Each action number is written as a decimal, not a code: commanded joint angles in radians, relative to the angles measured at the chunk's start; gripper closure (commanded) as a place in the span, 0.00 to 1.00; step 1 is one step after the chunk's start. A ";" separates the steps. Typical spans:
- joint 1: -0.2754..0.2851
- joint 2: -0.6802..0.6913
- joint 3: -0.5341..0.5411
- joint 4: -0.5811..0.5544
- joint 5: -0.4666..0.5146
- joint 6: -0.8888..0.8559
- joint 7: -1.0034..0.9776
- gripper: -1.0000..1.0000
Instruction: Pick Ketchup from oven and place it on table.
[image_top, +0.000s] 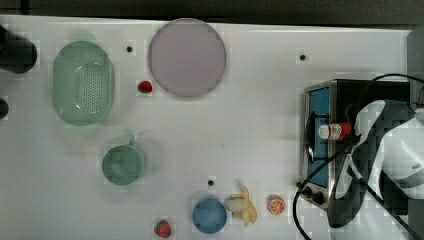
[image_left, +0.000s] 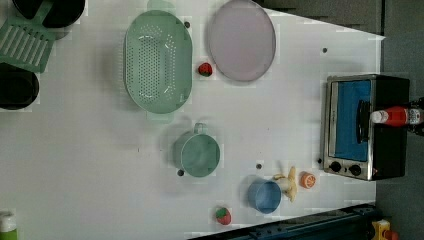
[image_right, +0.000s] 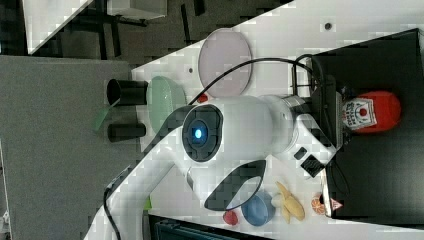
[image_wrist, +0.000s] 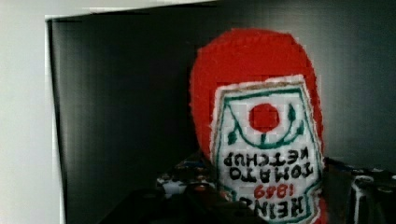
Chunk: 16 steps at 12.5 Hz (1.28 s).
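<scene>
Broadly, by label:

Ketchup: one slim red squeeze bottle (image_top: 336, 131) with a white cap and white-and-dark label, lying across the top of the oven, cap toward the door side, at the gripper's tip.

Oven: one black boxy toaster oven (image_left: 364, 126) with a silver front frame, blue-tinted glass door, dark handle and small knobs, directly beneath the gripper.

Gripper: the dark gripper (image_top: 353, 131) of the white arm sits at the bottle's body; its fingers are partly spread, and they grip the bottle.

Wrist view: label text on the bottle, "TOMATO KETCHUP", red body against the black oven top.

Left view: bottle cap over the door handle, both knobs.

Right view: arm's blue light, bottle on the oven roof.

Table: large white flat tabletop (image_top: 250, 125) with small dark holes, spreading away from the gripper.

Counts, all well away from the gripper: two small red strawberries (image_top: 145, 87), one round pale lilac plate (image_top: 187, 57), one green perforated colander (image_top: 83, 83), one green cup (image_top: 123, 163), one blue bowl (image_top: 209, 215), one banana (image_top: 244, 205), one orange half (image_top: 276, 204).
</scene>
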 joint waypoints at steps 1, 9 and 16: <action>0.016 -0.086 -0.006 0.105 0.014 -0.091 -0.003 0.36; 0.165 -0.280 0.143 0.219 -0.161 -0.420 -0.025 0.36; 0.227 -0.371 0.394 0.139 -0.161 -0.537 -0.014 0.36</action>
